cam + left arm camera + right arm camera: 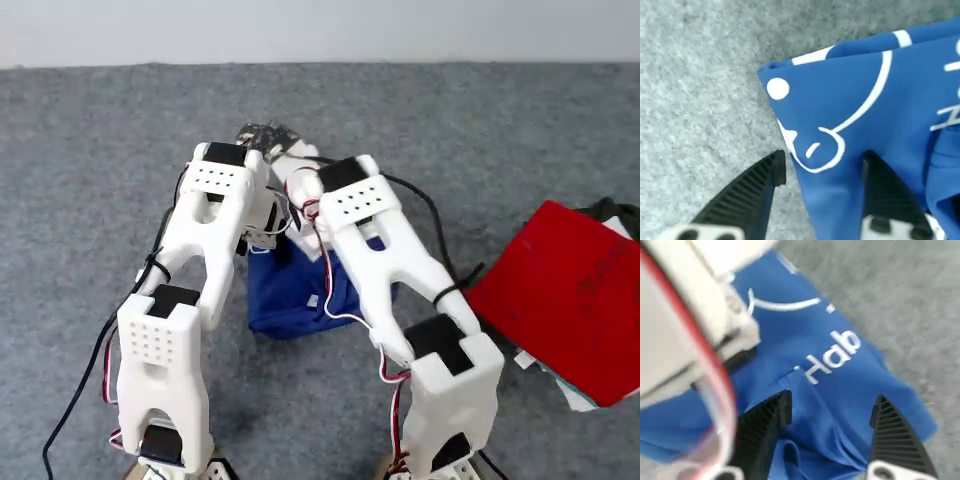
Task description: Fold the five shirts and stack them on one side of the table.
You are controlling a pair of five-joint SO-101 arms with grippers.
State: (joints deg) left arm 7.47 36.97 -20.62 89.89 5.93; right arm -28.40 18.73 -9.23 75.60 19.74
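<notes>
Blue cotton sits at the centre of this frame: a partly folded blue shirt [290,295] with white print lies bunched on the grey table [100,150], directly beneath both wrists. The left gripper [824,162] hangs low with its jaws wide, straddling the shirt's outer edge [860,100] near a corner, one finger over bare table and the other over cloth. A straight closing would likely pinch that edge. The right gripper [832,402] is equally wide and holds nothing, poised above the middle of the shirt [840,390], where a loose fold rises between its fingers. The left arm [215,215] appears the nearer to a clean edge, while the right arm [370,230] stands over the rumpled interior. The arms cover most of the garment from above, so its long axis cannot be read with confidence. At the table's right side, well apart from the blue shirt, a folded red shirt [570,290] tops a stack, with white and dark cloth edges [560,385] showing from under it. The blue shirt would have to travel rightward to join that stack once its folding is judged complete.
</notes>
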